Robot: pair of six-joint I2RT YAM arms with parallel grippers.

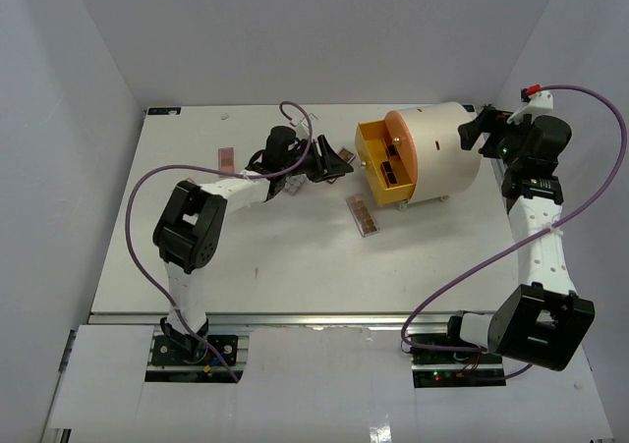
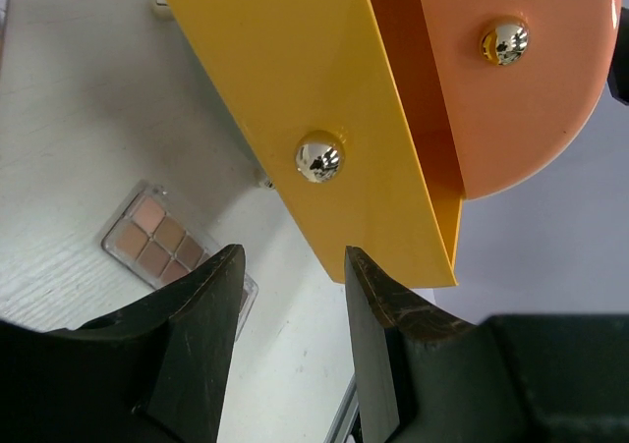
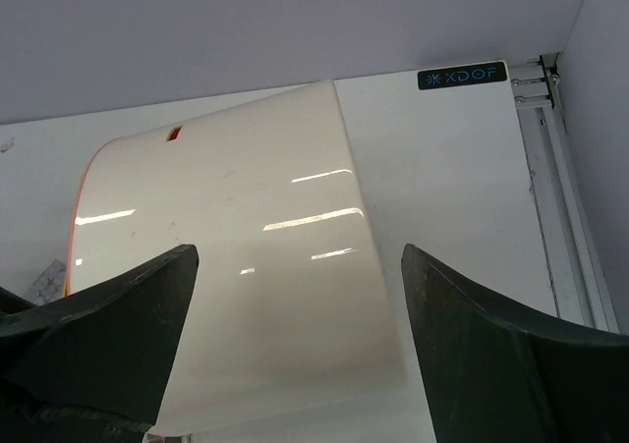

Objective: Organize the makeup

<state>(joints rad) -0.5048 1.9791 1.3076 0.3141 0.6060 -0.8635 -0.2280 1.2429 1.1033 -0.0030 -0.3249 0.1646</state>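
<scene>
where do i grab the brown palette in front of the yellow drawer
Probably pinch the palette across its narrow width, jaws on the long edges, coming straight down: it lies flat on the table, so only its thin sides offer a hold.

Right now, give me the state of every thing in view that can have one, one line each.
Cream cylinder, lying on its side.
Yellow drawer, pulled out.
Orange drawer, pushed further in than the yellow.
Left hand, part open, empty.
Right hand, wide open at the cylinder's back.
Palette before the drawer, flat on the table.
Palette by the left hand, flat, pans up.
</scene>
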